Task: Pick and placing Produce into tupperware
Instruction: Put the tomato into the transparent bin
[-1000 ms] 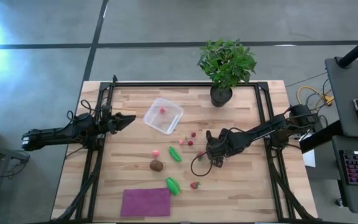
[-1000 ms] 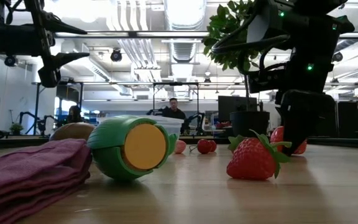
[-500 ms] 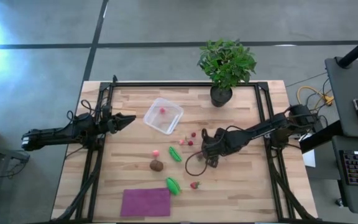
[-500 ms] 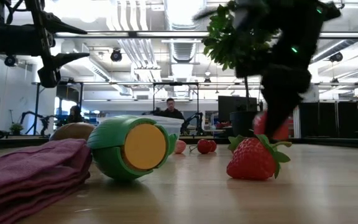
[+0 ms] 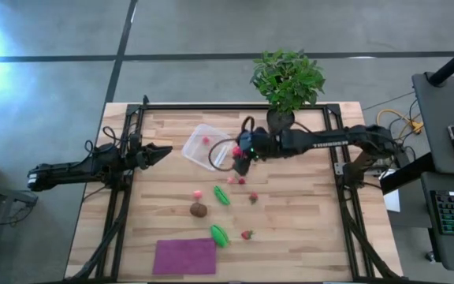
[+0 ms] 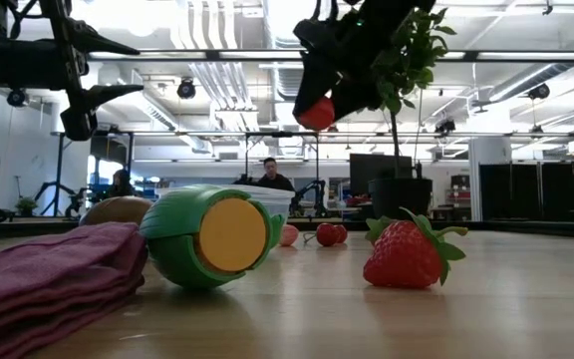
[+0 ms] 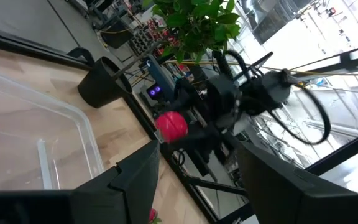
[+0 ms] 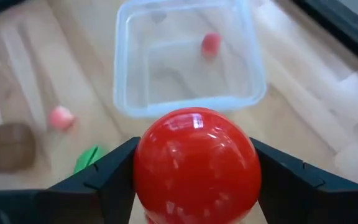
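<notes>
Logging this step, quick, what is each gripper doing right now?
Left gripper: open, holding nothing.
Right gripper: closed on the red ball.

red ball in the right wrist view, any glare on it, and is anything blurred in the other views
Right wrist view: the red ball shows small white highlights near its top, and the tupperware behind looks soft. Left wrist view: the right gripper holding the ball is smeared. High view: a bright glare patch sits at the left edge.
</notes>
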